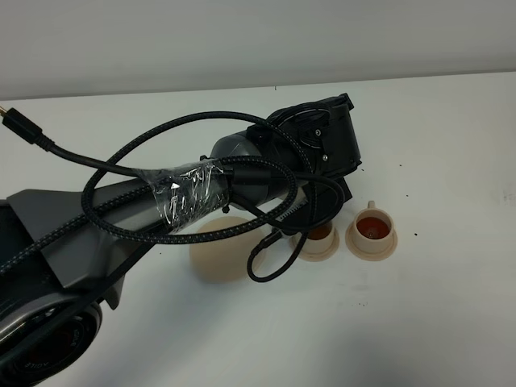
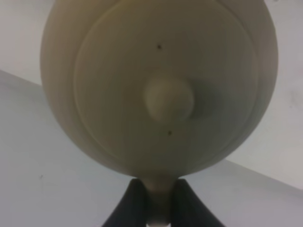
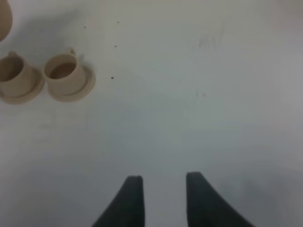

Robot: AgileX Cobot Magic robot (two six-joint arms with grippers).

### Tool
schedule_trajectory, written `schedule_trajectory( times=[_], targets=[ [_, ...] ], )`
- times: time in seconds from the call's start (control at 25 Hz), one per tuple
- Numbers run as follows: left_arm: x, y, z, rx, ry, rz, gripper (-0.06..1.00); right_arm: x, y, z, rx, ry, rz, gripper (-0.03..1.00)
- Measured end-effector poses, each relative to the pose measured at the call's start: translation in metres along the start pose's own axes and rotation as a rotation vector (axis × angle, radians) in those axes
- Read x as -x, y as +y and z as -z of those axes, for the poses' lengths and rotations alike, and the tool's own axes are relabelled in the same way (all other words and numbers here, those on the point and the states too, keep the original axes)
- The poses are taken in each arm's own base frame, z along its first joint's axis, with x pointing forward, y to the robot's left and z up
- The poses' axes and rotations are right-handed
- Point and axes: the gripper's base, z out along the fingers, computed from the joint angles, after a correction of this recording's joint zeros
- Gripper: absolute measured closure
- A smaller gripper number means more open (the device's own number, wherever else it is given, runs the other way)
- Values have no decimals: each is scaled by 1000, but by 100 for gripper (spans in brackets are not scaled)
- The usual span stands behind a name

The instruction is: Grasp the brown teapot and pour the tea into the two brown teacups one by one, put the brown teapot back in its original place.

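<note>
The left arm (image 1: 105, 234) was stretched from the near corner across the white table (image 1: 435, 322). Past it, the wide saucer (image 1: 218, 256) was left half hidden by cables. The brown teapot (image 2: 158, 85) was held aloft, its loop handle clamped in the left gripper (image 2: 159, 189), by the first teacup (image 1: 324, 240). Reddish tea was held in the second teacup (image 1: 372, 228). The right gripper (image 3: 164, 178) was spread open, well apart.

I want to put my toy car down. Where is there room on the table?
Bare table stretches right of the right cup, and in front of both cups and the big saucer. The middle is crowded: the arm hangs over the saucer and the left cup.
</note>
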Motion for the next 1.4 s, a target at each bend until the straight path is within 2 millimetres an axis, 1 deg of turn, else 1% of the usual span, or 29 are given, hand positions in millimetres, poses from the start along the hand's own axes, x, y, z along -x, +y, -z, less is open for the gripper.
schedule_trajectory(
  times=[1.4],
  targets=[
    [3,-1,0,-16,-27,16,82,0,0,0,0,0,0,73]
  ],
)
